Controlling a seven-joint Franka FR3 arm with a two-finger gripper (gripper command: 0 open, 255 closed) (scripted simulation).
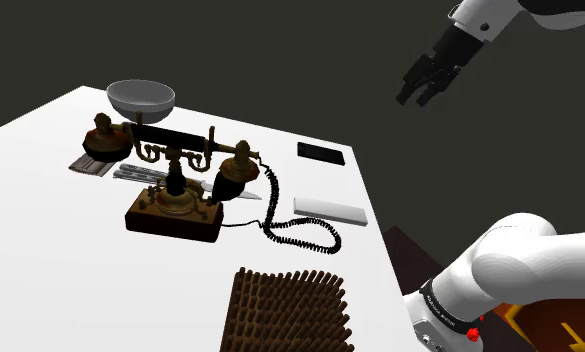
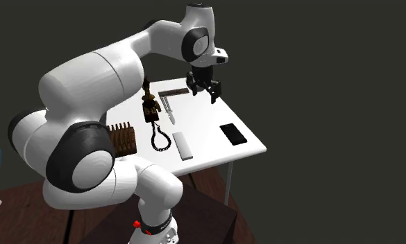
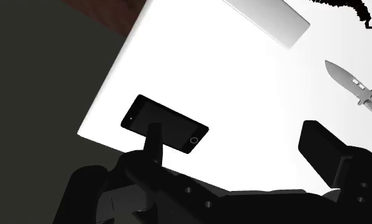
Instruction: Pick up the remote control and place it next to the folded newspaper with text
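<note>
- The all-black hand [image 1: 417,97] is hovering in the air over the edge of the white tabletop [image 1: 40,230], its two fingers [image 3: 154,140] standing wide apart and gripping nothing.
- In the wrist view, a black phone [image 3: 165,123] is lying flat on the white surface just beyond one finger, close to the tabletop's corner.
- The remote control [image 1: 330,209], drawn as a plain pale grey bar, is lying flat farther in from the phone, near the edge on the shoulder view's right, untouched and below the hand.
- A coiled cord [image 1: 298,232] is curling just beside the remote control and running back to an antique telephone [image 1: 177,195] on a dark base at the tabletop's middle.
- A knife [image 3: 356,86] is lying beside the telephone with its blade out.
- The folded newspaper [image 1: 92,165] is sitting at the far side, under one end of the telephone's handset and near a grey bowl [image 1: 140,97], well apart from the remote control.
- A ribbed brown rack [image 1: 285,310] is sitting at the near edge.
</note>
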